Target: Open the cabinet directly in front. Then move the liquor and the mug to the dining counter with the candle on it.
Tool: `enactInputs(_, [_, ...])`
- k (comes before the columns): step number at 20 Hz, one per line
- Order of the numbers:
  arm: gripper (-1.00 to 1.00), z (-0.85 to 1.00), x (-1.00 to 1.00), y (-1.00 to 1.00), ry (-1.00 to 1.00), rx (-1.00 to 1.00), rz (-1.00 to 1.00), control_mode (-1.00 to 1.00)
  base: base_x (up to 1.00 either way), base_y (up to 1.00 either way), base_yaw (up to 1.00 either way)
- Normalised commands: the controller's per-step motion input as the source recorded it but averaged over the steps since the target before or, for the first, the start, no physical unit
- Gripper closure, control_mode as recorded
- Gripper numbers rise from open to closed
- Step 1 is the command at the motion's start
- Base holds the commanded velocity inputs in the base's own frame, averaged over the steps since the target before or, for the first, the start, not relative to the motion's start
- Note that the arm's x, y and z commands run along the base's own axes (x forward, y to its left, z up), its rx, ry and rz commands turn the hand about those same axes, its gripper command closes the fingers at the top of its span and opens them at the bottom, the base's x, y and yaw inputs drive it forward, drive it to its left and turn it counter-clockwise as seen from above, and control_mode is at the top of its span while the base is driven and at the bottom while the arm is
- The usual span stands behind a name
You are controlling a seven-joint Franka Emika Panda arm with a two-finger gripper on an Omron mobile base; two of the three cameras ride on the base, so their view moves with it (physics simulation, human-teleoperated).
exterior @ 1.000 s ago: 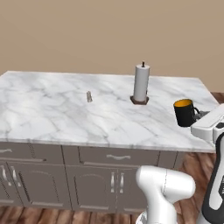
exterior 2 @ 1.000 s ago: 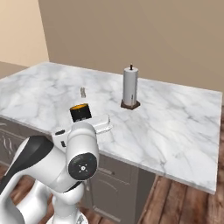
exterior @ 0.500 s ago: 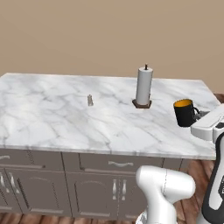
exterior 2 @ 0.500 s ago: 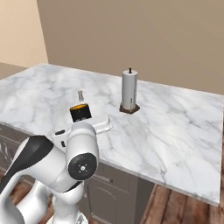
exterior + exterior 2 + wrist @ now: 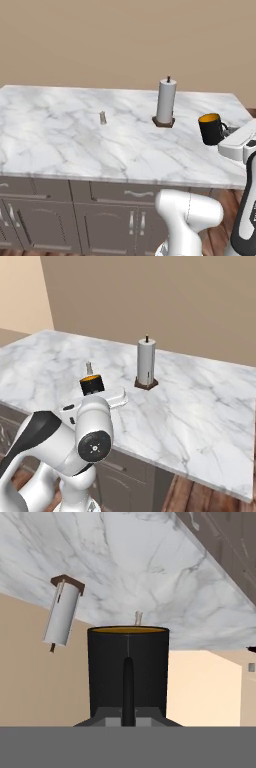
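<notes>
Pincer [image 5: 128,719]: pressed nearly together on the mug's handle; in the hand view the handle runs as a thin dark bar down the middle of the mug, between the two dark tips at 6 o'clock; in the left base view the white hand sits at 3 o'clock with the mug just off its front.

Mug [image 5: 210,128]: black, orange-yellow inside; held upright, mouth up, clear of the marble; seen over the right end of the counter in the left base view; in the right base view it [image 5: 92,384] shows just above the arm's white wrist, at about 9 o'clock from the picture's middle.

Counter [image 5: 60,145]: wide island, white grey-veined marble top; dark grey-brown doors and drawers with silver handles under its front edge; beige wall behind.

Candle [image 5: 102,118]: tiny grey-beige cylinder, standing on the marble near the middle; well apart from the mug, at its 9 o'clock in the left base view; in the right base view it [image 5: 89,367] peeks just beyond the mug's rim.

Paper-towel roll [image 5: 165,101]: tall, white, upright on a brown base with a dark spindle tip; on the marble between candle and mug in the left base view, nearer the far edge; at 10 o'clock in the rolled hand view.

Floor [image 5: 200,496]: brown wood boards, at 5 o'clock in the right base view.
</notes>
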Motion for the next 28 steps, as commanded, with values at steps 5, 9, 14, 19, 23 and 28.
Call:
enactInputs(5, [1.00,0.00,0.00,0.00,0.00,0.00,0.00,1.00,0.36,0.19,0.00])
enactInputs(9, [1.00,0.00,0.00,0.00,0.00,0.00,0.00,1.00,0.35,0.20,0.00])
enactInputs(14, [1.00,0.00,0.00,0.00,0.00,0.00,0.00,1.00,0.36,0.20,0.00])
enactInputs(19, [1.00,0.00,0.00,0.00,0.00,0.00,0.00,1.00,0.36,0.19,0.00])
enactInputs(23, [1.00,0.00,0.00,0.00,0.00,0.00,0.00,1.00,0.39,0.20,0.00])
enactInputs(28, [1.00,0.00,0.00,0.00,0.00,0.00,0.00,1.00,0.39,0.20,0.00])
